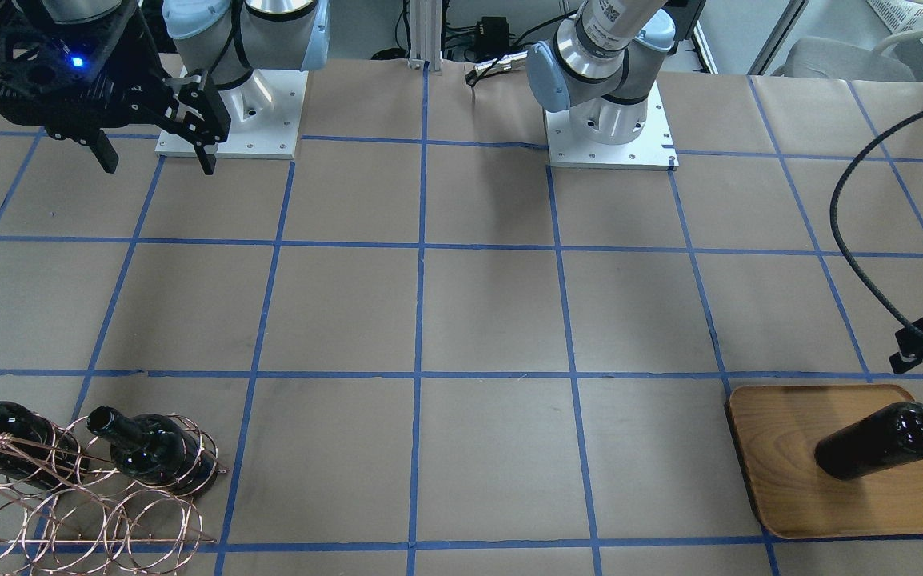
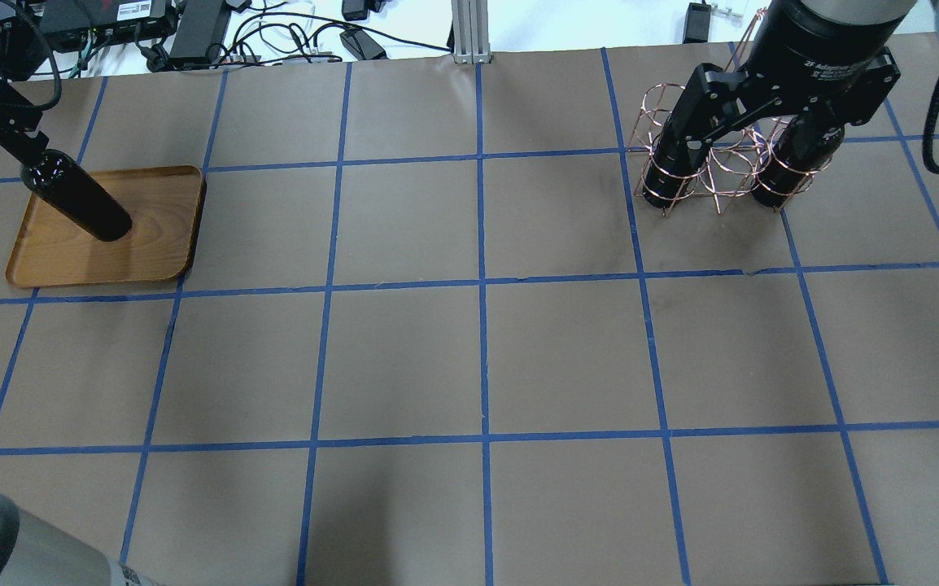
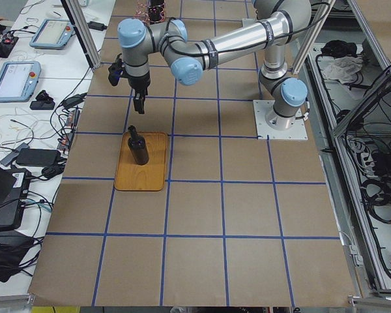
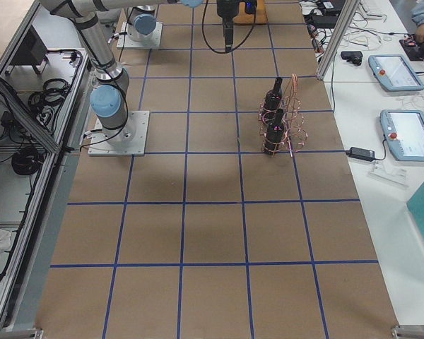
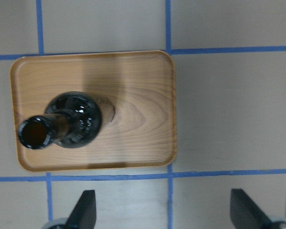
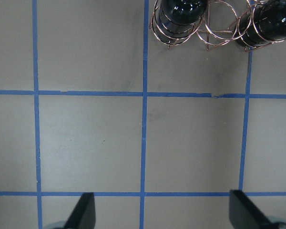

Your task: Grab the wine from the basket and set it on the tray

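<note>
left fingers (image 5: 85, 210) are spread wide and empty above the tray (image 5: 143, 86), where one bottle (image 5: 74, 119) stands upright, clear of them. right fingers (image 6: 85, 212), equally wide and empty, hang over the surface (image 6: 86, 143) near the basket (image 6: 212, 32), which holds two bottles (image 6: 180, 9). this placing looks done; next, i judge, a neck there needs gripping and a straight lift out of the loops.

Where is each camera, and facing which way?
Front-facing: across table, facing bases; right pincer.
Overhead: behind bases, looking down; right pincer, basket.
Exterior left: table's left end; left arm, tray.
Exterior right: table's right end; right arm, basket.
Left wrist: down onto wine, tray; left pincer.
Right wrist: down onto basket; right pincer.
Overhead, left wrist share tray.
</note>
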{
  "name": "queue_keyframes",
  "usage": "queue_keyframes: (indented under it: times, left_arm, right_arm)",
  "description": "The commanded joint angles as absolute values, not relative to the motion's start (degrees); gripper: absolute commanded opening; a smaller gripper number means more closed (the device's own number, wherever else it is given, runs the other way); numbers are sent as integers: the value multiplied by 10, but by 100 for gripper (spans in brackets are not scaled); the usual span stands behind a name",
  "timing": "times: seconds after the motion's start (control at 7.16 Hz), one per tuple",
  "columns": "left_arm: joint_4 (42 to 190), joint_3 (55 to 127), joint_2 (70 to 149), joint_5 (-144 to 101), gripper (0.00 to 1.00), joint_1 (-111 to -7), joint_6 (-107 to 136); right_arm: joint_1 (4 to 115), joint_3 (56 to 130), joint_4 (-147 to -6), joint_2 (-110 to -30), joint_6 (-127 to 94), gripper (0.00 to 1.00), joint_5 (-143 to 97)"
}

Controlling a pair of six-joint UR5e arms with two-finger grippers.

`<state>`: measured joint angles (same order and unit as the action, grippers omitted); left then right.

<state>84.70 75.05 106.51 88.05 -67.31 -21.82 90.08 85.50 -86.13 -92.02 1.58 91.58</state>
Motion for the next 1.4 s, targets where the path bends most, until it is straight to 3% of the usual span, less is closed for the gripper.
queue_keyframes:
  times: [0.0, 0.42, 1.26]
  left_arm:
    - [863, 776, 1004, 898, 100, -775, -117]
    - [874, 808, 960, 891, 100, -862, -43]
    - [902, 865, 897, 890, 100, -869, -43]
  right_arm:
    - [901, 855, -861, -920, 16, 100, 916]
    - [901, 855, -862, -920, 16, 100, 916]
    - [901, 856, -870, -920, 16, 100, 916]
